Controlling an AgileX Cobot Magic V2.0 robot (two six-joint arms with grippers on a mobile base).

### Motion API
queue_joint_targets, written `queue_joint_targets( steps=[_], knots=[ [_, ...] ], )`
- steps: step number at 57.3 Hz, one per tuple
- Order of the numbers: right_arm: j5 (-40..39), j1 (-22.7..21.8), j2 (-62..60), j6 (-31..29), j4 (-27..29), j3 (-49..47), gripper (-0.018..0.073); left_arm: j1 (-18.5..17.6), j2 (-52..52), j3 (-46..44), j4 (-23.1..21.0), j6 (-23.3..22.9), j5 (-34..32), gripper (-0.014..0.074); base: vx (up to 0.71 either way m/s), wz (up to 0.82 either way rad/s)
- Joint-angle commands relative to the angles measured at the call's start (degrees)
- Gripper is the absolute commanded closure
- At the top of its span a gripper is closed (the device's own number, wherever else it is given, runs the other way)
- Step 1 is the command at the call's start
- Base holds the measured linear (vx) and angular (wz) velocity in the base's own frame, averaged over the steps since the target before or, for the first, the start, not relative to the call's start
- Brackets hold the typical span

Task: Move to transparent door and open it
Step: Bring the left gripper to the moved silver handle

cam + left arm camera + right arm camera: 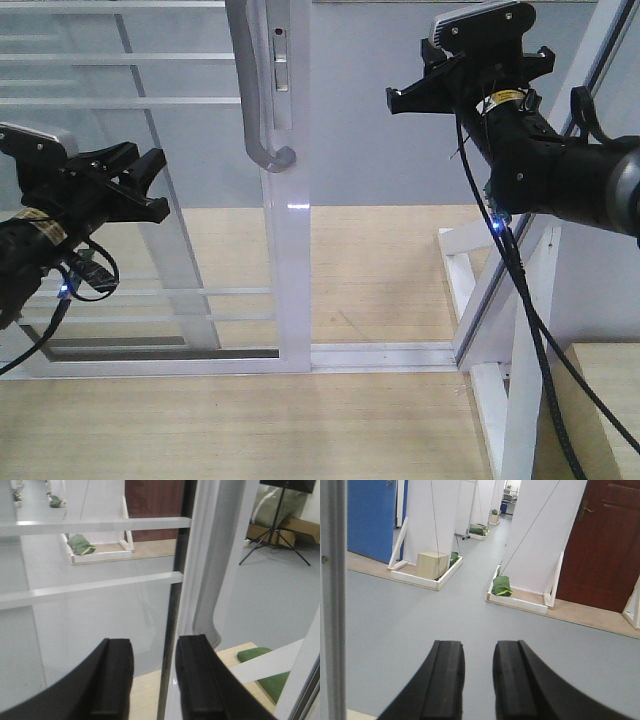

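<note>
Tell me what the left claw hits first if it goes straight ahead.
Most likely the door's stile, just left of the handle: the open left claw points at its dark edge. Depth is unclear, so I can't say how soon.

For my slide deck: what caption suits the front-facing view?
Facing the transparent door: left tool left of the grey handle, right tool right of it.

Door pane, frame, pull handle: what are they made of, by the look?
The pane looks like clear glass or acrylic: floor shows through. The frame: glossy white, likely painted metal, sharp highlight. The handle: grey satin, metal or plastic, unclear.
</note>
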Motion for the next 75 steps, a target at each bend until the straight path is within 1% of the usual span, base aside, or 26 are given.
queue_joint_targets(
  steps=[1, 4, 10, 18, 32, 36, 42, 50, 58, 65, 75],
  knots=[
    [-4.5, -0.3, -3.0, -0.5, -0.6, -1.6, 0.0300, -0.9, -0.2, -4.8, 2.2, -0.4, -5.6, 0.0197, 0.00, 0.00],
    [-4.5, -0.3, -3.0, -0.5, -0.6, -1.6, 0.0300, -1.4, 0.8, -6.9, 3.2, -0.4, -5.4, 0.0187, 0.00, 0.00],
    [-4.5, -0.3, -3.0, -0.5, 0.2, -1.6, 0.0300, -2.3, 2.2, -10.6, 2.9, -0.4, -4.7, 0.0178, 0.00, 0.00],
    [-4.5, -0.3, -3.0, -0.5, 1.9, -1.6, 0.0300, -3.3, 3.4, -16.1, 3.0, 0.0, -0.4, 0.0178, 0.00, 0.00],
    [-5.0, -0.3, -3.0, -0.5, 2.2, -1.6, 0.0300, -4.8, 5.6, -23.3, 2.6, -0.2, 6.8, 0.0178, 0.00, 0.00],
    [-5.3, -0.3, -3.0, -0.5, 2.2, -1.6, 0.0300, -5.1, 6.1, -24.5, 2.5, -0.2, 7.4, 0.0178, 0.00, 0.00],
    [-5.5, -0.3, -3.0, -0.5, 2.2, -1.6, 0.0300, -5.7, 7.0, -26.4, 1.3, -0.2, 7.8, 0.0178, 0.00, 0.00],
    [-5.5, -0.3, -3.0, -0.5, 2.2, -1.6, 0.0300, -6.0, 8.2, -29.0, 1.3, -0.5, 9.1, 0.0178, 0.00, 0.00],
    [-5.5, -0.3, -3.0, -0.5, 2.2, -1.6, 0.0300, -6.4, 9.4, -31.8, -1.5, -0.4, 11.8, 0.0178, 0.00, 0.00],
    [-5.5, -0.3, -3.0, -0.5, 2.2, -1.6, 0.0300, -6.4, 10.4, -34.4, -1.4, -0.4, 12.9, 0.0178, 0.00, 0.00],
    [-5.5, -0.3, -3.0, -0.5, 2.2, -1.6, 0.0300, -6.5, 10.7, -34.5, -1.4, -0.4, 12.6, 0.0190, 0.00, 0.00]
  ],
)
